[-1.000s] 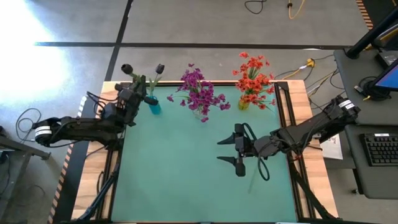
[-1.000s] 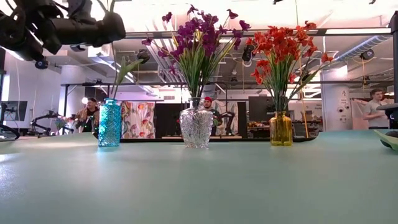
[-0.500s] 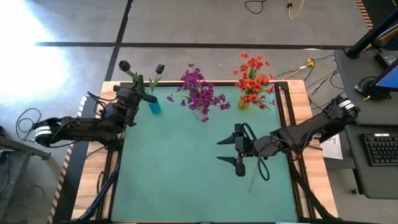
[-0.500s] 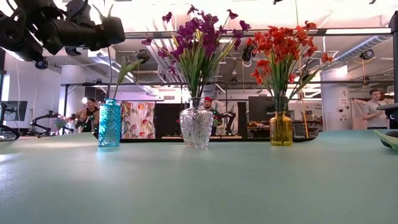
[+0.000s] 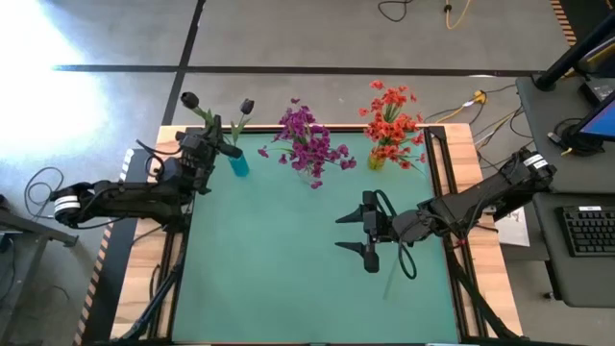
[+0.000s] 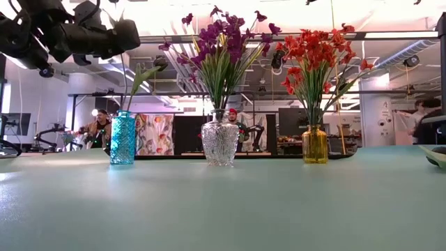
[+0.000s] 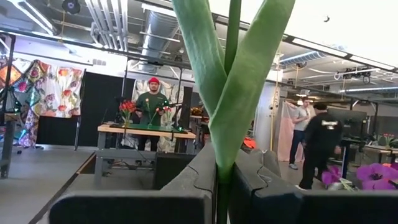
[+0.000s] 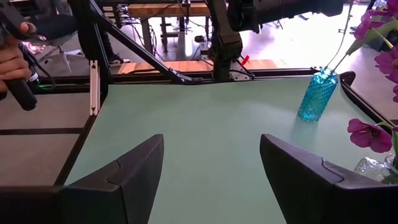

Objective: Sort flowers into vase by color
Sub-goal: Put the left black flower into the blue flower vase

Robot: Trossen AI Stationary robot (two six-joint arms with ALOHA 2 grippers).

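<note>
Magenta flowers (image 5: 309, 146) fill the clear vase (image 6: 219, 142) and orange-red ones (image 5: 390, 120) the amber vase (image 6: 314, 143); one dark bud (image 5: 246, 106) stands in the teal vase (image 6: 122, 137); the left gripper (image 5: 222, 146) clamps another dark-budded stem (image 7: 227, 81) beside it, apparently the last; the right gripper (image 5: 368, 231) hangs open mid-table; the held bud is out of the wrist view.

Three vases stand in a row along the green table's (image 5: 288, 279) far edge: the blue glass vase (image 5: 237, 164) near the far left corner, the clear cut-glass vase (image 5: 309, 174) at mid-edge, the amber glass vase (image 5: 376, 160) toward the far right corner.
</note>
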